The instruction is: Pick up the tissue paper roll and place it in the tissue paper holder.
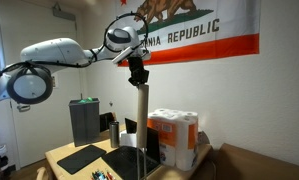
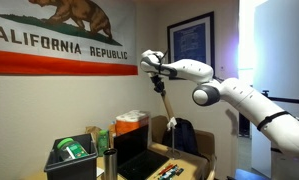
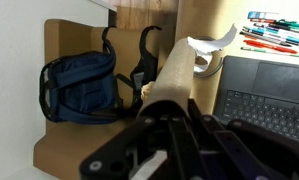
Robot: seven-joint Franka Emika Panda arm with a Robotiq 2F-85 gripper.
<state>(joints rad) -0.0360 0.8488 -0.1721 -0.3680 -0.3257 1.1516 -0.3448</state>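
One wall flag: white cloth banner point(image 1: 204, 30) with a brown bear, dark lettering and a red stripe, a wide thing in both exterior views.
Arm: white Franka arm point(image 1: 59, 52) stretched out level, wrist bent down over the table.
Table: tan wooden top point(image 1: 61, 153), cluttered.
Laptop: dark open laptop point(image 3: 264, 105) flat on the table, just beside the tube's lower end.
Backpack: blue fabric backpack point(image 3: 79, 85) on a brown seat beyond the table edge, well apart from the tube.
Pack: plastic-wrapped pack of white rolls with orange print point(image 1: 174, 140), standing near the tube but not touching it.
Tissue paper roll point(image 1: 140, 125): long, slim, pale tan tube, tilted, reaching from the gripper partway down to the table. Its foot hangs clear of the table.
Gripper: dark Robotiq gripper point(image 1: 138, 80), fingers closed around the roll's top end.
White piece: small curved white shape point(image 3: 211, 45) beside the roll's far end, not identifiable.
Tissue paper holder: thin upright metal rod, standing on the table below the roll.
Key relation: the roll hangs below the hand, long axis tilted and in line with the gripper's approach. My judgement is that seating it calls for a plumb descent with the lower end centred first.
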